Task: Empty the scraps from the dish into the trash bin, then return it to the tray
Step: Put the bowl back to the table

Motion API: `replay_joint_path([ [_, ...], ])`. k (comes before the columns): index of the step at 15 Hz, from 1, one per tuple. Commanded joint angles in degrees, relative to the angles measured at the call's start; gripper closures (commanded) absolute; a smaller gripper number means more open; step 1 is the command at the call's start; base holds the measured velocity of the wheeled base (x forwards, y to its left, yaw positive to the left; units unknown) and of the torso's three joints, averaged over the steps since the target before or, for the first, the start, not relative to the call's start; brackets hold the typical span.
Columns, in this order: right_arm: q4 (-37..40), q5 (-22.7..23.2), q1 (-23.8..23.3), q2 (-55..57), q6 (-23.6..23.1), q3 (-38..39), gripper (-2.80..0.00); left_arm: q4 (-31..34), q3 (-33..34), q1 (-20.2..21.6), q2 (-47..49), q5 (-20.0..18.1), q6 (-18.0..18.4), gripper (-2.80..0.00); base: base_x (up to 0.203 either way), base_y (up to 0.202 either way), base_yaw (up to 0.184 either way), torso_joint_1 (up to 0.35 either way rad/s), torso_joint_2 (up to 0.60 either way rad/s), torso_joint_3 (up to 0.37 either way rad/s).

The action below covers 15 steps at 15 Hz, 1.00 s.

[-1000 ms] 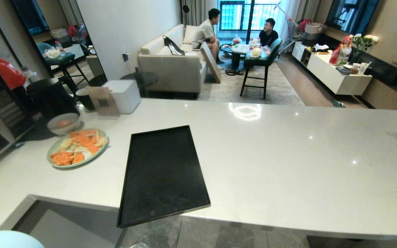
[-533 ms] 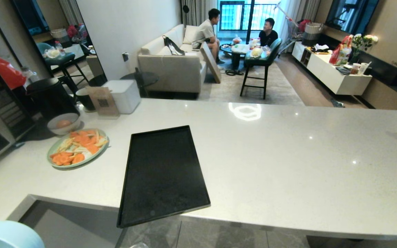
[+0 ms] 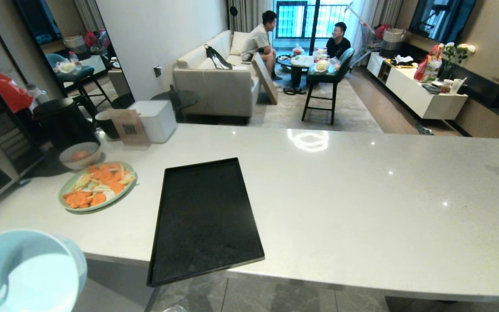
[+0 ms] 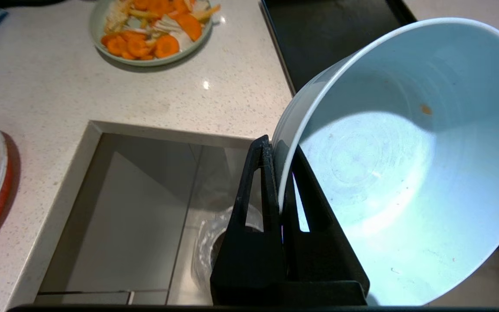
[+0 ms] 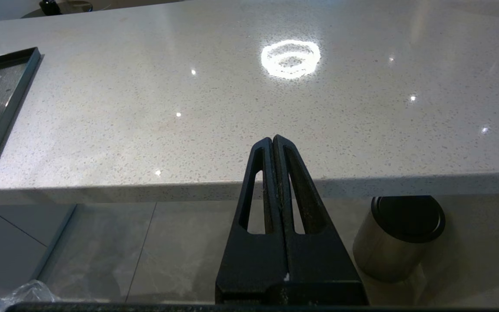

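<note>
L gripper (image 4: 280,173) is pinching the dish (image 4: 405,164) by its rim, emptied, tilted. Tray (image 4: 332,39) is lying just ahead, beyond the dish; bin (image 4: 215,242) sitting below. R gripper (image 5: 273,173) is idling closed, farther off.

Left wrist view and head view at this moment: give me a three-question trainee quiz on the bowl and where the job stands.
1. True or false: the left gripper is pinching the rim of the pale-blue bowl.
2. What is inside the bowl now? A) a heap of orange slices B) only a tiny speck C) water
3. Fill in: the black tray on the counter holds ____.

Key
1. True; the bowl is tilted, its inside facing the wrist camera.
2. B; the orange slices lie on the green plate.
3. Nothing; the bowl is not yet back on it. The right gripper is shut and idle, well above the counter edge.
</note>
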Motion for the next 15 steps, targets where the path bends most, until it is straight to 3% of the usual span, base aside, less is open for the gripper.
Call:
replay_joint_path([
  [1,-0.02,-0.02,0.00,0.02,0.01,0.00,0.00,1.78,-5.57,-1.46,13.13,-0.83,0.01,0.00,0.000,0.000,0.000,0.000,0.00,0.000],
  [5,0.03,-0.02,0.00,0.03,0.01,0.00,0.00,3.65,-11.73,-2.57,27.45,-4.57,0.04,0.00,0.000,0.000,0.000,0.000,0.00,0.000],
  [9,-0.04,-0.02,0.00,0.06,0.01,0.00,0.00,4.65,-19.10,-3.51,43.48,-5.47,0.27,0.00,0.000,0.000,0.000,0.000,0.00,0.000],
  [15,-0.04,-0.02,0.00,0.06,0.01,0.00,0.00,12.05,-40.85,-4.73,66.21,-5.75,0.39,0.00,0.000,0.000,0.000,0.000,0.00,0.000],
])
